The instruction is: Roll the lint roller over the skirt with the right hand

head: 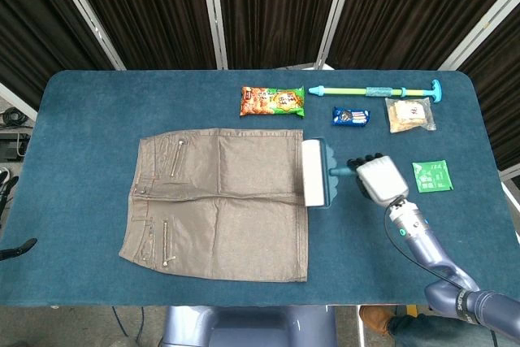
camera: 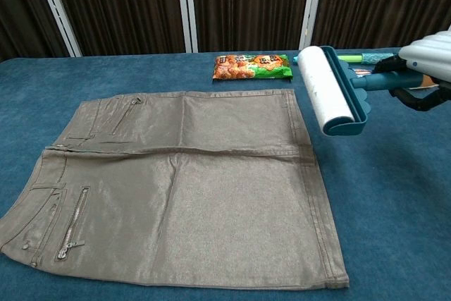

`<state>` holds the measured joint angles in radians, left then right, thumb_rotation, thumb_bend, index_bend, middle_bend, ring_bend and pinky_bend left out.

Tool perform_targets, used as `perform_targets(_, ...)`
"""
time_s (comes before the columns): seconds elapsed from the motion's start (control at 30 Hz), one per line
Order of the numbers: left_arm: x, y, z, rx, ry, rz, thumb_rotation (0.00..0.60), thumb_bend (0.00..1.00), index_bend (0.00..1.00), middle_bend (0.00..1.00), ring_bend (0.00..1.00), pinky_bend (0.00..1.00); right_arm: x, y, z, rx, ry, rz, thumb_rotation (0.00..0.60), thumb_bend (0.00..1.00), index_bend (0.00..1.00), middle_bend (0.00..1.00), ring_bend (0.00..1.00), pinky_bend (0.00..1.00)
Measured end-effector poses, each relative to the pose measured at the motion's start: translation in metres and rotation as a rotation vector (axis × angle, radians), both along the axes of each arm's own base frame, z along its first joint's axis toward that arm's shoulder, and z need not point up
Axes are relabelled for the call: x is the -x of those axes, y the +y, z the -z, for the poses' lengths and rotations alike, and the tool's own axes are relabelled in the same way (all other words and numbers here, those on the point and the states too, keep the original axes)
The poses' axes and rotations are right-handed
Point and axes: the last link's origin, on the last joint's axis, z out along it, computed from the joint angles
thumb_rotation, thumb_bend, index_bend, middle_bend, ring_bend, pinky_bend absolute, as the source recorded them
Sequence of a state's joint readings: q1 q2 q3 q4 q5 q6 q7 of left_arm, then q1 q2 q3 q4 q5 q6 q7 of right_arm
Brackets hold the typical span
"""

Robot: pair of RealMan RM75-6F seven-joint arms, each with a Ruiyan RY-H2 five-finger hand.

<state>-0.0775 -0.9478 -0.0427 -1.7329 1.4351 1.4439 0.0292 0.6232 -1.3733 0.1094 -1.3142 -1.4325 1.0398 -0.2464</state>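
Above the skirt's (head: 219, 201) right edge, your right hand (head: 375, 180) grips the lint roller (head: 313, 171) by its handle, lifted off the counter (head: 81, 119); the chest view crops the hand.

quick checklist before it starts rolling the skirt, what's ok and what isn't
1. Lint roller held by the right robot hand: ok.
2. Roller over the skirt: only at its right hem edge, ok to begin.
3. Roller touching the fabric: not ok, the chest view shows it lifted.
4. Skirt lying flat: ok, one crease across the middle.
5. Snack packet off the skirt: ok.
6. Left robot hand: ok, clear of the skirt.
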Motion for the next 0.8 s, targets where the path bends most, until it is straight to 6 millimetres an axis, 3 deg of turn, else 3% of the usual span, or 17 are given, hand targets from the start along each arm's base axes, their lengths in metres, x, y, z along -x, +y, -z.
perform_targets(0.2,0.000,0.001,0.001,0.004,0.000,-0.001,0.600,0.00,0.00,0.00,0.00,0.00,-0.048,0.012,0.013,-0.082,0.072,-0.157,0.600,0.98,0.46,0.55,0.44,0.48)
perform_targets(0.53,0.008,0.004,-0.003,0.000,-0.006,-0.031,0.600,0.00,0.00,0.00,0.00,0.00,-0.119,0.028,0.061,-0.174,0.217,-0.334,0.600,1.00,0.46,0.55,0.45,0.48)
perform_targets(0.8,0.012,0.004,-0.007,-0.006,-0.018,-0.041,0.600,0.00,0.00,0.00,0.00,0.00,-0.146,0.040,0.095,-0.184,0.320,-0.379,0.600,1.00,0.46,0.56,0.45,0.49)
